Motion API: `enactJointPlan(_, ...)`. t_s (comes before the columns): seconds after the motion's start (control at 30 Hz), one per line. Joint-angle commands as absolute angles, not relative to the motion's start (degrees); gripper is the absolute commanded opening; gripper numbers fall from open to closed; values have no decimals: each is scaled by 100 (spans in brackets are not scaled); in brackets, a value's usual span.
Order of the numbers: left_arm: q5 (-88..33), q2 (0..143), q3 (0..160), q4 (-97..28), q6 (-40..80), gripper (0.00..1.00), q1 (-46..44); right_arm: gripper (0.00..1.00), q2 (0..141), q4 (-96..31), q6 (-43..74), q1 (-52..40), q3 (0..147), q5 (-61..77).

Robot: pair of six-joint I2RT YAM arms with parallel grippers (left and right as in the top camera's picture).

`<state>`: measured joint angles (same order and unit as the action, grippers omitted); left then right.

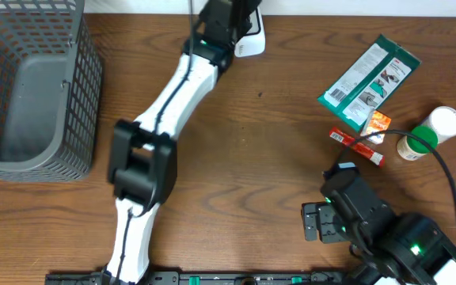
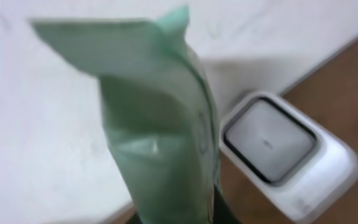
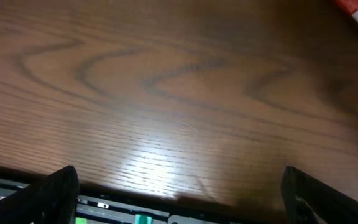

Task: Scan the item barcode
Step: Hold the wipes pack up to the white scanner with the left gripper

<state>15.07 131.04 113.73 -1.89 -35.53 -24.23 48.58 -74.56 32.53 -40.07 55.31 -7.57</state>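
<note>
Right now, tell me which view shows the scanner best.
Left wrist: the scanner shows its whole window, beside the green packet. Overhead, the left arm partly covers it. Right wrist shows none.

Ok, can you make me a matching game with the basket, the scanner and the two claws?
Things:
1 basket
2 scanner
3 left claw
4 right claw

Matches:
A open, holding nothing
B shut on the green pouch
C grey plastic, with lattice sides
D white, with a square window

Pairs: 1-C, 2-D, 3-B, 4-A
</note>
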Motion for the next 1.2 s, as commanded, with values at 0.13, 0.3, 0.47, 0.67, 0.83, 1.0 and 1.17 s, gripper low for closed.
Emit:
enactJointPlan(0.13, 2714, 14217, 11476, 1144, -6322, 7, -2512, 99, 4805, -7439, 3343, -4038, 5527, -539)
enactJointPlan(0.3, 2877, 14501, 11476, 1695, -6646, 7, -2539, 99, 4805, -7439, 3343, -4038, 5527, -528)
enactJointPlan(0.47, 2860, 14501, 11476, 1704, -6643, 7, -2539, 99, 4805, -7439, 3341, -4038, 5527, -530)
enactJointPlan(0.67, 2856, 14501, 11476, 1704, -6639, 7, -2550, 99, 4805, -7439, 3341, -4038, 5527, -530)
enactJointPlan(0.83, 2856, 14481, 11476, 1704, -6641, 7, -2550, 99, 4805, -7439, 3341, -4038, 5527, -530)
enactJointPlan(1.0, 2884, 14280, 11476, 1704, -6591, 7, -2576, 99, 4805, -7439, 3341, -4038, 5527, -530)
enactJointPlan(1.17, 2875, 13620, 11476, 1378, -6149, 7, -2652, 99, 4805, -7439, 3341, -4038, 5527, -530)
